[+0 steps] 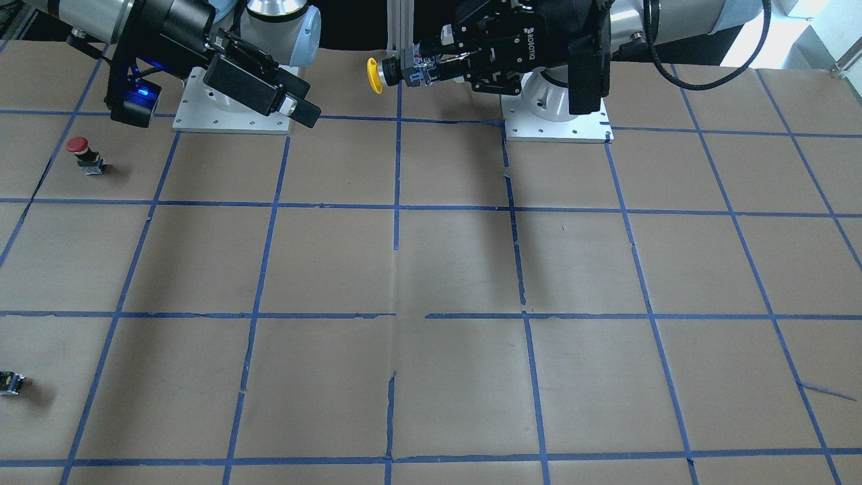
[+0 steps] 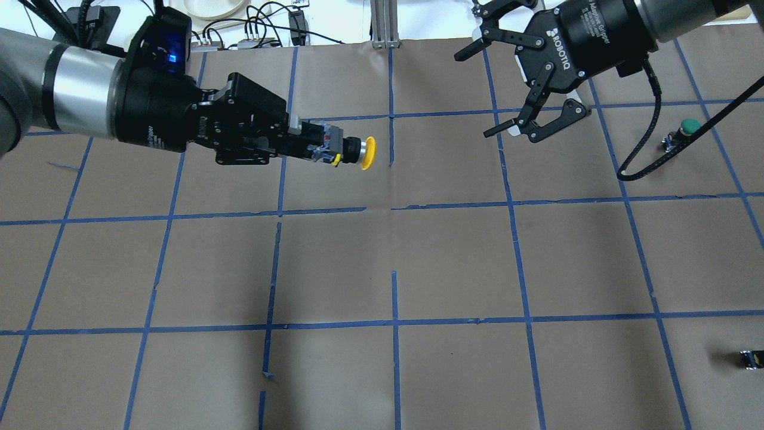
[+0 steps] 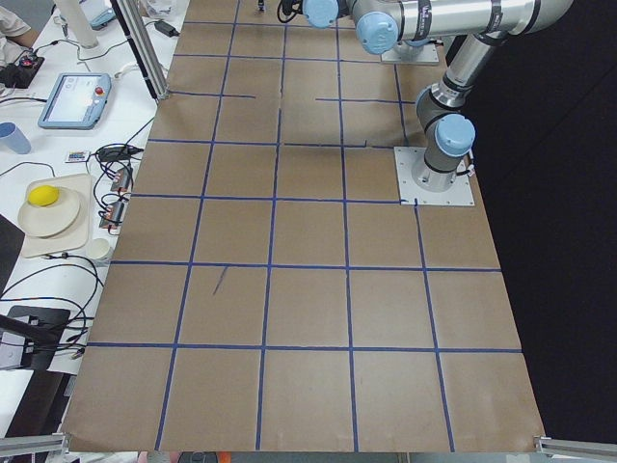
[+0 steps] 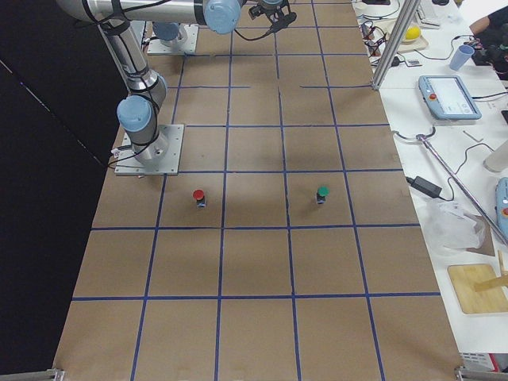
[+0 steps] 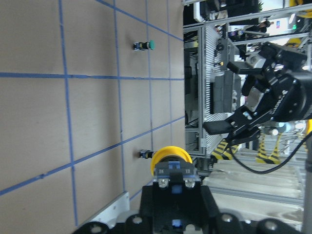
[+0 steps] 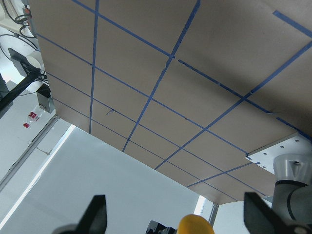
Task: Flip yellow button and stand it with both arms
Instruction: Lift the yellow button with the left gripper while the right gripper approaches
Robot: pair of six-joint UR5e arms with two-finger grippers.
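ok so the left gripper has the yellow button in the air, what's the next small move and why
Probably bring the right gripper in to the cap end of the yellow button. The left gripper holds it sideways above the table, with the cap facing the right gripper, which is open and apart from it. A handover seems needed before standing it.

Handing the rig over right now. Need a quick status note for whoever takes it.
Left claw: shut on the yellow button, held level above the table, cap pointing toward the right arm.
Right claw: open, empty, apart from the cap.
Done: button is lifted.
Left: hand it to the right claw, flip it, stand it on the table.
Also on the table: red button, green button.
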